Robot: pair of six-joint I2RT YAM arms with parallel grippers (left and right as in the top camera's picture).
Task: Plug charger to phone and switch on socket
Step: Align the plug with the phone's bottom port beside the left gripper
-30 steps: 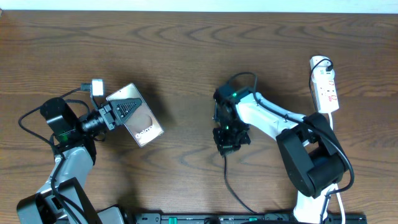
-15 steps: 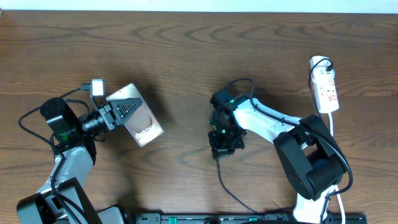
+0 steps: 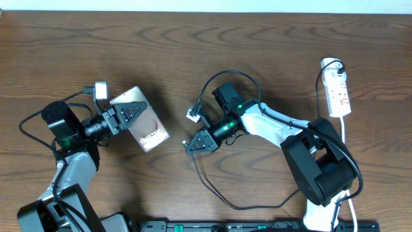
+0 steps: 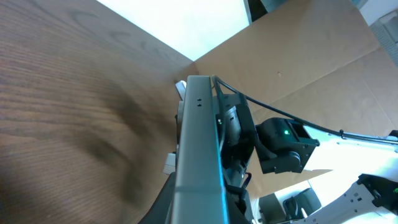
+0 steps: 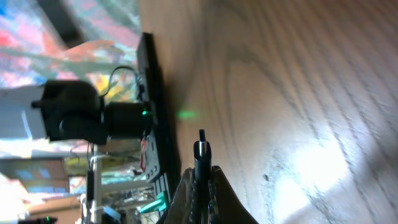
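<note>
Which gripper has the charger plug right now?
The right gripper: the charger plug tip sticks out between its fingers. The left gripper clamps the phone.

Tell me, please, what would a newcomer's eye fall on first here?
The left gripper holds the flat silvery phone at the left. At centre, the right gripper pinches the plug tip of the thin black charger cable, short of the phone. The white power strip lies far right.

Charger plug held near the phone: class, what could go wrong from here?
The thin plug tip juts from the right jaws; it may tilt on contact. The phone sits skewed in the left jaws, so alignment could fail. The looped cable may snag.
</note>
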